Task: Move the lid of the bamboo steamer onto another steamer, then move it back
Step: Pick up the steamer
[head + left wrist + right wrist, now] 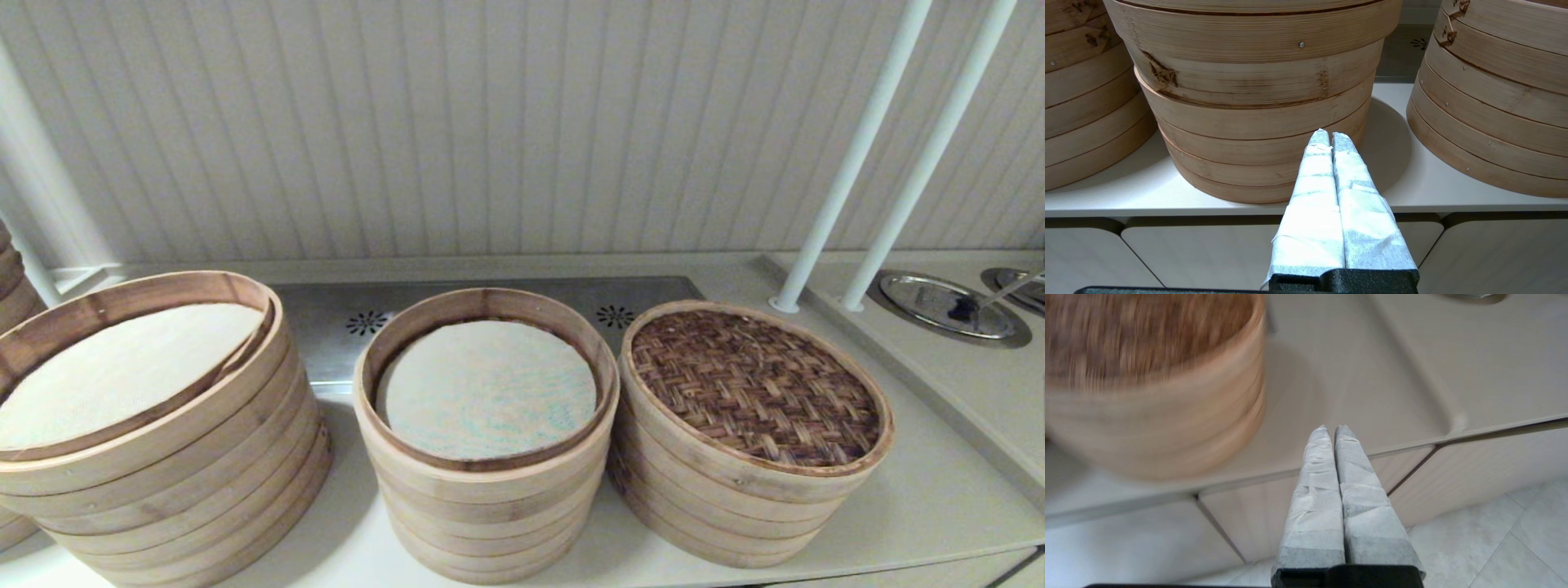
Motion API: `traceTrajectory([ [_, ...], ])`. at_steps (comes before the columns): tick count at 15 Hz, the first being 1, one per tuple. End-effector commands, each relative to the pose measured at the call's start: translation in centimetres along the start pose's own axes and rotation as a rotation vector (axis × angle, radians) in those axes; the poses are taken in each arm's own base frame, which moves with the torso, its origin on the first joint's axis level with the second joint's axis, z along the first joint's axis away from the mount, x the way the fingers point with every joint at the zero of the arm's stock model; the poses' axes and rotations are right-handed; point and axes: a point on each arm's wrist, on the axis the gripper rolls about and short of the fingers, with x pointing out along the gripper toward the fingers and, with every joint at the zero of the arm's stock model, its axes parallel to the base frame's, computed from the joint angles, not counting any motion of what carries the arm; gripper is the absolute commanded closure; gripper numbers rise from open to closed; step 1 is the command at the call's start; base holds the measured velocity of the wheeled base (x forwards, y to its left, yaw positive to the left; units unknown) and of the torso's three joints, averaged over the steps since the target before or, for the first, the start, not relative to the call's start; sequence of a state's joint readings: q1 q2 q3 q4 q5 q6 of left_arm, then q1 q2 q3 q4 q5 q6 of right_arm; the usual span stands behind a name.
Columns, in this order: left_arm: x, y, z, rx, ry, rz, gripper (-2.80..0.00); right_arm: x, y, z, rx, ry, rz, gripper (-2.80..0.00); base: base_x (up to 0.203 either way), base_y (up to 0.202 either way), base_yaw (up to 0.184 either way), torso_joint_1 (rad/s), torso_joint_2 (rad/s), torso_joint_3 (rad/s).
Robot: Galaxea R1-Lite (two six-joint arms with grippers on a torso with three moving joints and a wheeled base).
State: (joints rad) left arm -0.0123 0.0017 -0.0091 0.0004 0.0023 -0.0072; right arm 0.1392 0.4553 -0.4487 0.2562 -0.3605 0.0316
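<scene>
Left stack: we see the widest pale bamboo steamer stack (155, 441), smooth cream liner, uncovered.
Left gripper (1329, 136): fingers together, before that stack at the counter (1404, 179) edge.
Middle: narrower green-speckled steamer stack (486, 433), open.
Right: round dark herringbone-woven bamboo steamer lid (755, 388) atop the shortest stack.
Right gripper (1333, 430): fingers together, off the counter's front.

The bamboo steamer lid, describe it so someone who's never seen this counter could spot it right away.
Several bamboo steamer stacks stand in a row on the pale counter. The bamboo steamer lid sits on the stack at the robot's right, nearest the two white poles. It has a dark brown woven top; the next two stacks show pale liners.
</scene>
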Motion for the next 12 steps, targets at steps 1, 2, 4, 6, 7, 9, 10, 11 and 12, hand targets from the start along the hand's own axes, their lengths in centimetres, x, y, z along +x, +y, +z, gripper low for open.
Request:
traceTrajectory([
  [1,0.0,0.0,0.0,0.000,-0.001,0.000,0.00,-1.0,-0.3,-3.1,0.010,-0.038,0.038,0.00,0.000,0.000,0.000,0.000,0.00,0.000],
  [2,0.0,0.0,0.0,-0.002,0.001,0.001,0.00,-0.8,-0.2,-4.3,0.011,-0.023,0.053,0.00,0.000,0.000,0.000,0.000,0.00,0.000],
  [4,0.0,0.0,0.0,-0.001,-0.001,0.001,0.00,0.2,0.1,-6.6,0.036,0.028,0.056,0.00,0.000,0.000,0.000,0.000,0.00,0.000],
  [6,0.0,0.0,0.0,-0.002,0.001,0.001,0.00,0.9,0.4,-8.0,0.062,0.013,0.029,0.00,0.000,0.000,0.000,0.000,0.00,0.000],
  [7,0.0,0.0,0.0,0.000,-0.001,-0.001,0.00,0.9,0.4,-8.2,0.067,0.015,-0.022,0.00,0.000,0.000,0.000,0.000,0.00,0.000],
  [9,0.0,0.0,0.0,-0.002,0.001,0.001,0.00,0.8,0.4,-8.7,0.069,-0.003,-0.059,0.00,0.000,0.000,0.000,0.000,0.00,0.000],
  [10,0.0,0.0,0.0,0.000,-0.001,0.001,0.00,0.5,0.4,-9.0,0.073,-0.042,-0.036,0.00,0.000,0.000,0.000,0.000,0.00,0.000],
  [11,0.0,0.0,0.0,0.000,0.001,-0.001,0.00,0.0,0.3,-9.2,0.084,-0.107,-0.009,0.00,0.000,0.000,0.000,0.000,0.00,0.000],
  [12,0.0,0.0,0.0,0.000,-0.001,0.001,0.00,-0.6,0.3,-9.6,0.095,-0.174,0.030,0.00,0.000,0.000,0.000,0.000,0.00,0.000],
])
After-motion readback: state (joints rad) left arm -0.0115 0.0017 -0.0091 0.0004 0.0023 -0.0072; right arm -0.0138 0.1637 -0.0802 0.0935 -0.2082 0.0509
